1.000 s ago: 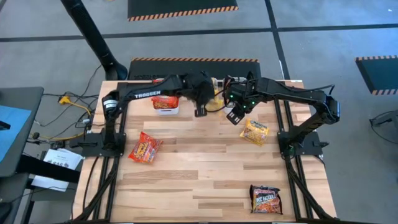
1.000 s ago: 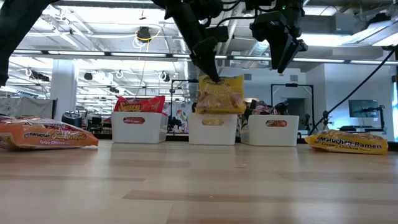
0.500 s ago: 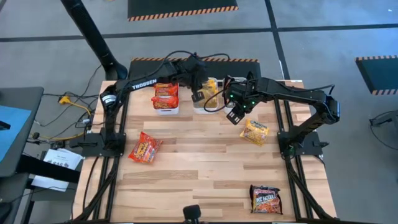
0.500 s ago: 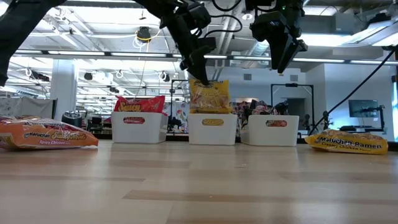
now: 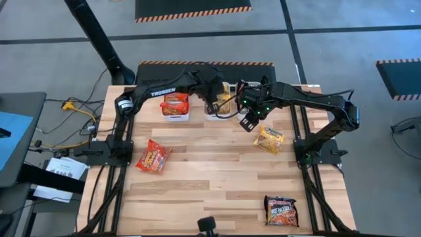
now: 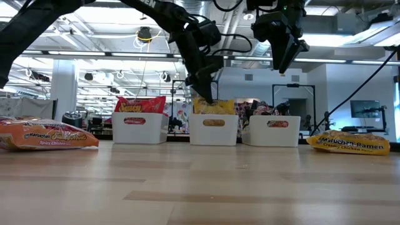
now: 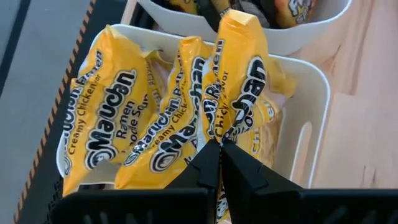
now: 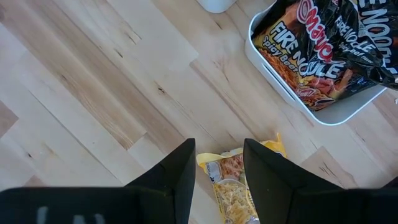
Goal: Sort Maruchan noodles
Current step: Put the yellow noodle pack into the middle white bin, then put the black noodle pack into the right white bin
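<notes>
Three loose packets left on the worktop [image 5: 217,171], by my count: a red one [image 5: 153,157] near the left arm's base, a yellow one [image 5: 269,139] near the right arm's base, a dark one [image 5: 281,210] at the front right corner. The rest sit in the three white bins at the far edge: red bin [image 6: 139,127], yellow bin [image 6: 214,129], dark bin [image 8: 323,99].

Left pincer [image 7: 217,158] is over the yellow bin, fingers together and clamped on the seam of a yellow packet [image 7: 239,93], which stands upright among the other yellow ones there. I'd call this the drop-off; the packet looks low enough to let go.

Right pincer [image 8: 217,165] hangs above the worktop, fingers apart, nothing between them. The loose yellow packet shows straight below it in the wrist view, so that's my guess for your next pick.

Handling, as a judgement:
- Light. Weight is no issue.
- Thin, slick film over a stiff, brittle noodle block. Squeeze hard on the flat middle and you may crack it.
- Take it by the crimped end seam or across a short edge. The left arm's seam hold looks fine.
- A packet lying flat gives little to bite on. Come down with one finger either side of an edge. Expect it to slide on the wood if you only nudge it.
- It'll swing from a seam grip, so lower it in between its neighbours.
</notes>
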Controlling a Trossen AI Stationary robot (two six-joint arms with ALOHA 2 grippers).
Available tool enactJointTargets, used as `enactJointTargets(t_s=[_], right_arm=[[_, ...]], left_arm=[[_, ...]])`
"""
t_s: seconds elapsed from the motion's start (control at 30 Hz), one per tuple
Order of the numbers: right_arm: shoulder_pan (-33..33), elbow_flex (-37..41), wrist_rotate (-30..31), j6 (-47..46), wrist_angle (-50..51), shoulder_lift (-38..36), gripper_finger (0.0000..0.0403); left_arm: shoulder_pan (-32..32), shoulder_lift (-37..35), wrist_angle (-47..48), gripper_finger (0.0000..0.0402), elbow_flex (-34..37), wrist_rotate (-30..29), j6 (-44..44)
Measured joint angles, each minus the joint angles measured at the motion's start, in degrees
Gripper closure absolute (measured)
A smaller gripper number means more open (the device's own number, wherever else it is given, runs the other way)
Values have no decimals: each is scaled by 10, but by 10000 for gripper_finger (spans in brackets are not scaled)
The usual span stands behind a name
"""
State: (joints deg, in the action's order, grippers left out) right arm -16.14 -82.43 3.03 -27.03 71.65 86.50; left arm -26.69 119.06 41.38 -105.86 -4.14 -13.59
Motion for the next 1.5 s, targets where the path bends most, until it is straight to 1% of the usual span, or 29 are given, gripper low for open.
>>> enactJointTargets(t_s=[0.13,0.23,0.33,0.4,0.5,0.63,0.83,0.9,1.07,1.27,1.37,1.5], right_arm=[[0,0,0,0,0,0,243],[0,0,0,0,0,0,243],[0,0,0,0,0,0,243],[0,0,0,0,-1,0,243],[0,0,0,-4,0,0,243],[0,0,-3,-21,2,0,243],[5,0,-67,-32,32,0,243],[15,0,-78,-41,44,0,243],[71,0,-78,-74,83,0,243],[177,14,-78,-121,92,0,243],[232,34,-90,-179,91,0,243],[314,57,-119,-293,85,0,243]], left_arm=[[-4,1,1,401,0,-6,4],[-6,1,3,391,0,17,4],[-5,1,3,369,0,33,8],[-5,1,3,350,0,33,9],[-3,-1,9,324,0,32,38],[-3,-17,29,307,0,33,63],[-5,-56,60,310,0,33,84],[-5,-76,71,313,0,39,90],[1,-116,116,315,-1,61,96],[17,-144,193,316,-1,69,93],[27,-145,222,316,-1,69,85],[40,-145,232,316,-1,69,73]])
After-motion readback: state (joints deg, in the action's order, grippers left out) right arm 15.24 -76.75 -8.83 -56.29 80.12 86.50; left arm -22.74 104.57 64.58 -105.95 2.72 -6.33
